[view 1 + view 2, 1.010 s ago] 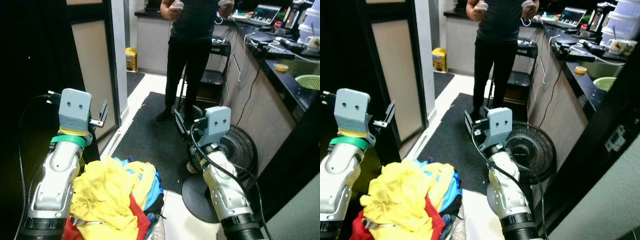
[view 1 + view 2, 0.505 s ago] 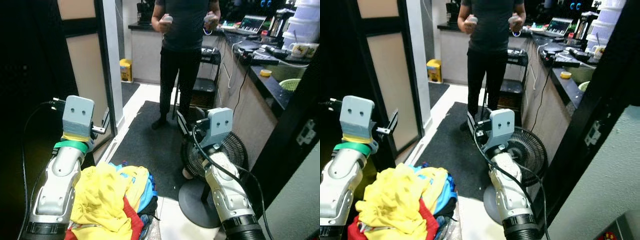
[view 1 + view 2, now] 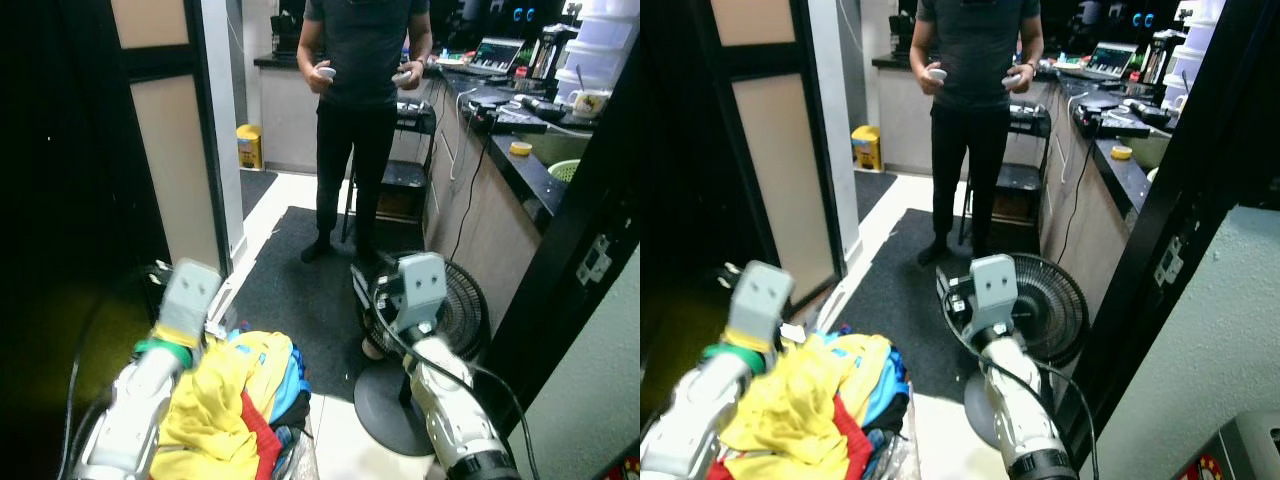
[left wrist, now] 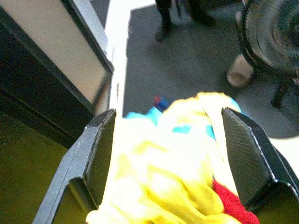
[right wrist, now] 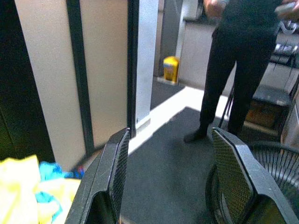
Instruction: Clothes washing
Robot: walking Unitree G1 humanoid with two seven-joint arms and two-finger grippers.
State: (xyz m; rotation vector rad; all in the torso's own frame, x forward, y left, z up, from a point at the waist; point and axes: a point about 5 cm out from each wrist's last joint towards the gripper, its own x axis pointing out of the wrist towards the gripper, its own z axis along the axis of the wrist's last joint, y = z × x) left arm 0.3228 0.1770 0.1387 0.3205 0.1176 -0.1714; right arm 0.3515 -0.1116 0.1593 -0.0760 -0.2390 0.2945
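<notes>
A heap of clothes [image 3: 235, 400], mostly yellow with blue and red pieces, lies low in front of me on the left. My left gripper [image 4: 170, 154] is open just above the heap, and the yellow cloth [image 4: 159, 177] shows between its two fingers without being pinched. That arm's grey wrist block [image 3: 190, 295] looks blurred. My right gripper [image 5: 173, 177] is open and holds nothing; it hangs to the right of the heap, over the dark mat. A corner of the yellow clothes [image 5: 18, 191] shows in the right wrist view.
A person [image 3: 360, 100] in dark clothes stands on the dark mat [image 3: 300, 290] ahead, holding controllers. A floor fan [image 3: 450, 310] is close by my right arm. A dark door frame [image 3: 200, 150] is on the left and a cluttered counter [image 3: 520, 120] on the right.
My left arm has dropped toward the clothes heap and is blurred with motion. The right arm has sunk a little. The camera has shifted, and the person has lowered their hands.
</notes>
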